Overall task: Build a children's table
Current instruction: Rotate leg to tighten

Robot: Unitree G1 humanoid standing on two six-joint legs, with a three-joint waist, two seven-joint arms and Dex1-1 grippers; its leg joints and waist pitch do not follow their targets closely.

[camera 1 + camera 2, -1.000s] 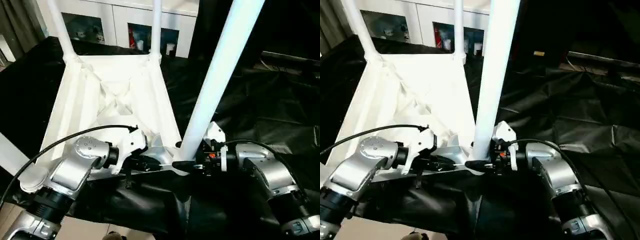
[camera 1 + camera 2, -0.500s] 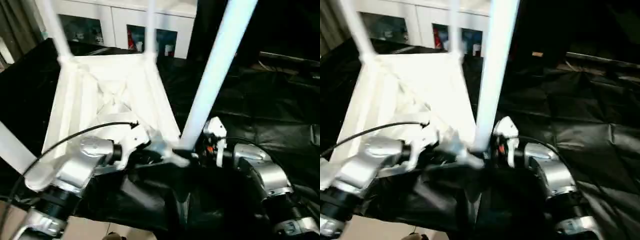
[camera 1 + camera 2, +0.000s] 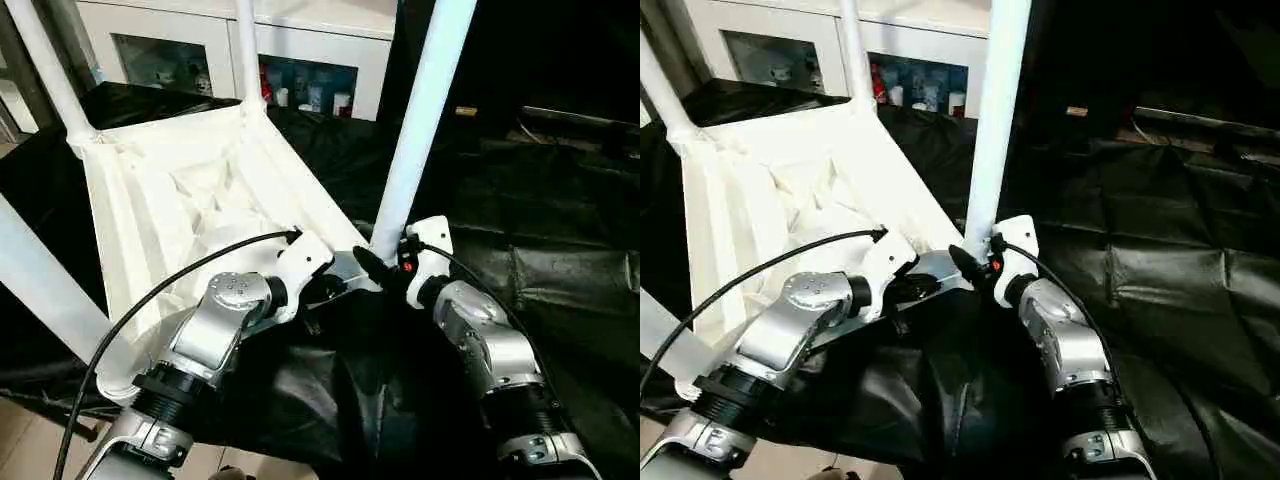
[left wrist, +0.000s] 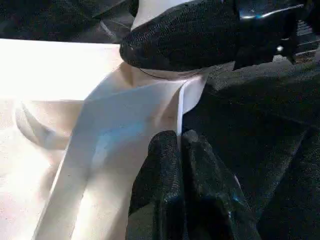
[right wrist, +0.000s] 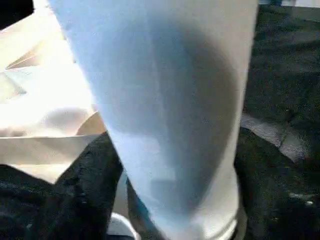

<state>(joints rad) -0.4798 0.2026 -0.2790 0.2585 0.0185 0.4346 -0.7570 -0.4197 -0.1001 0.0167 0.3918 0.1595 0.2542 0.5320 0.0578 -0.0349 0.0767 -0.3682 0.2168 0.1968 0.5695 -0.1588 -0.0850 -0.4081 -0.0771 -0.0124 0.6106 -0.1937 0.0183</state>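
Note:
The children's table lies upside down on the black-draped work table (image 3: pixel 540 200), its white rimmed top (image 3: pixel 150 190) tilted and its legs pointing up. My left gripper (image 3: pixel 325 290) is shut on the top's rim (image 4: pixel 150 100) by the near right corner. In the left wrist view its fingers (image 4: pixel 165 165) pinch the thin rim edge. My right gripper (image 3: pixel 375 262) is closed around the base of the near right leg (image 3: pixel 420 120). In the right wrist view that leg (image 5: pixel 165 100) sits between its black fingers (image 5: pixel 85 180). Two far legs (image 3: pixel 245 50) and a near left leg (image 3: pixel 40 290) also stand up.
A white glass-door cabinet (image 3: pixel 320 60) stands behind the work table. A black cable (image 3: pixel 130 320) loops from my left forearm. Wrinkled black cloth (image 3: pixel 1160 280) stretches to the right. Light floor (image 3: pixel 30 450) shows past the table's near left edge.
The near right corner has moved away from me with both grippers on it, and the table's far end has swung to the left. The grips stay the same.

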